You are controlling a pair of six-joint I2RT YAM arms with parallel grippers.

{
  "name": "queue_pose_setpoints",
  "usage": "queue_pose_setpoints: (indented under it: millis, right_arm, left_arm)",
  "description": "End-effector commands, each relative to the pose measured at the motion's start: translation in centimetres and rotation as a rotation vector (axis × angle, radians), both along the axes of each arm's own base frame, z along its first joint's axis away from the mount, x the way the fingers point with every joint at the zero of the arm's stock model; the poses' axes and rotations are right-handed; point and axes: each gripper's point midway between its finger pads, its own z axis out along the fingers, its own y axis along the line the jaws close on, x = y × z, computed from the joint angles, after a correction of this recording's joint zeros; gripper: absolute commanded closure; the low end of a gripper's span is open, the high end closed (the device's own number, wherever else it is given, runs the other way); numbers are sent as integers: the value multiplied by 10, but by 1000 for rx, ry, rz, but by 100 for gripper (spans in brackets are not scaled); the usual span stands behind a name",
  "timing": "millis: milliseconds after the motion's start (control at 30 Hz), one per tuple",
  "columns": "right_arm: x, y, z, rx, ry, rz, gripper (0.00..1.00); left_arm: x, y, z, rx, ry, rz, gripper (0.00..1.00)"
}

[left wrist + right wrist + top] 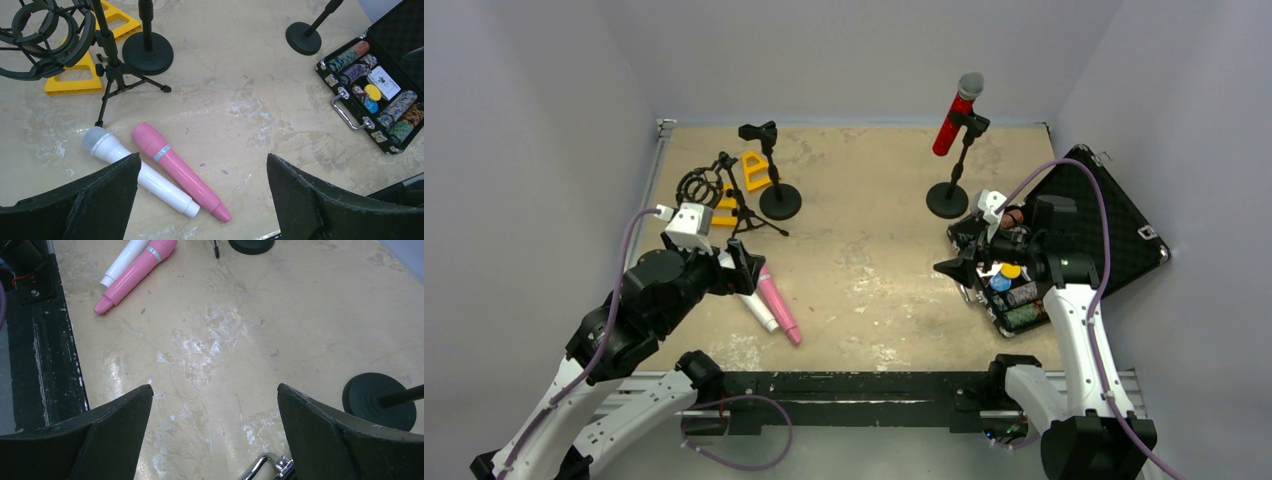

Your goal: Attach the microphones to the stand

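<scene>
- Three microphones are in view. The red microphone (953, 120) sits tilted in the clip of the right stand (948, 198), at the far right of the table (874, 280). The white microphone (137, 170) and pink microphone (177, 170) lie side by side at the near left.
- The left gripper (202, 167) hangs over that pair, jaws spread wide and holding nothing. The right gripper (214, 390) is likewise released, over bare tabletop beside the chip case (1024, 290).
- You have open room on the bare tabletop between the lying pair and the case.
- Walls close three sides, and a black rail (854, 385) runs along the near edge.
- The far left is crowded with an unloaded round-base stand (779, 198), a tripod stand (724, 195) with a ring mount, and yellow pieces (754, 170).
- In the top view, the left arm covers the white microphone's head.
- Print on the card box in the case is too small to read.
</scene>
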Motion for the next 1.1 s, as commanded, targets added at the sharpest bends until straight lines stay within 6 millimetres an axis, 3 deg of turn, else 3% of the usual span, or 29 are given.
queue_pose_setpoints:
  millis: [0,867,1067]
  right_arm:
    - [2,1,3,15,-12,9,1]
    - [2,1,2,16,-11,10,1]
    - [2,1,2,15,-11,9,1]
  left_arm:
    - [1,6,13,14,-26,16,1]
    - [2,23,6,98,33,95,1]
    - [7,31,-10,153,43,139,1]
